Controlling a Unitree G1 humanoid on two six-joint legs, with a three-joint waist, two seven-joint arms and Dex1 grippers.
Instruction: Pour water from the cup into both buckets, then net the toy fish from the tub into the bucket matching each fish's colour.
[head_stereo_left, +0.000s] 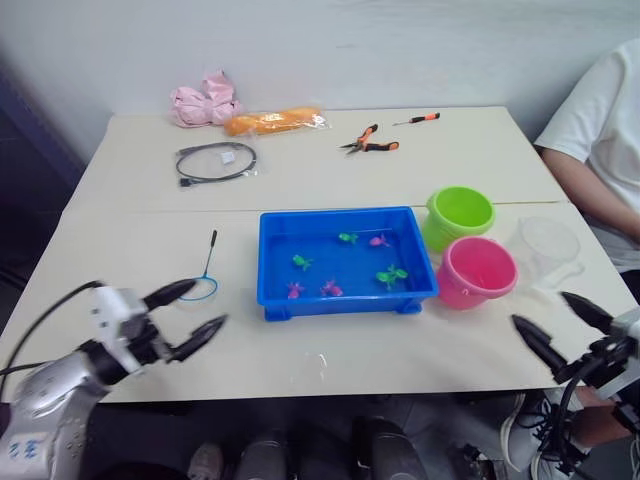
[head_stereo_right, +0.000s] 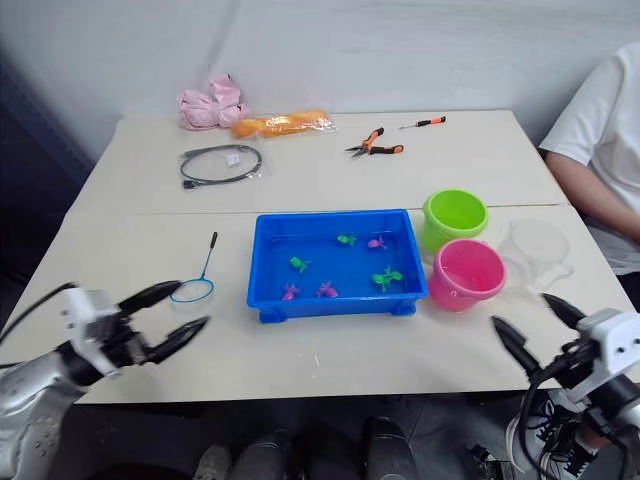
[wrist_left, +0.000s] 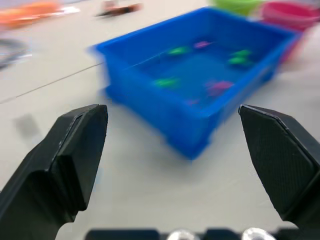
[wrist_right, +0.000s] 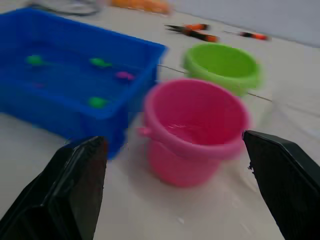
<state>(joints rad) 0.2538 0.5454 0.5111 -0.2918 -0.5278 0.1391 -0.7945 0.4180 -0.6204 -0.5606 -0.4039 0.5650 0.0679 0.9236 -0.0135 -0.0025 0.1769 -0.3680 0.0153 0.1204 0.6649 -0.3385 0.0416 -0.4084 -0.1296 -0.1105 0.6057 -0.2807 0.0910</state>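
Left pincer (head_stereo_left: 195, 311) spread wide, empty, hovering over near-left counter (head_stereo_left: 130, 230). Net (head_stereo_left: 202, 281) flat just beyond it: light, flimsy; take thin stick. Tub (head_stereo_left: 343, 299) centre, fish (head_stereo_left: 391, 274) afloat, tiny, slippery. Green bucket (head_stereo_left: 459, 212), pink bucket (head_stereo_left: 476, 270) just right of tub. Cup (head_stereo_left: 549, 245) far right: clear, thin, probably slick; grab handle. Right pincer (head_stereo_left: 556, 323) wide, empty, near it.

With the tub (head_stereo_left: 345, 296) as clock centre on the table (head_stereo_left: 300, 180), the toy fish (head_stereo_left: 348, 238) lie in it, the two buckets (head_stereo_left: 476, 272) stand touching at three, the cup (head_stereo_left: 549, 241) beyond them, the net (head_stereo_left: 199, 287) at nine, pliers (head_stereo_left: 368, 142) at twelve.
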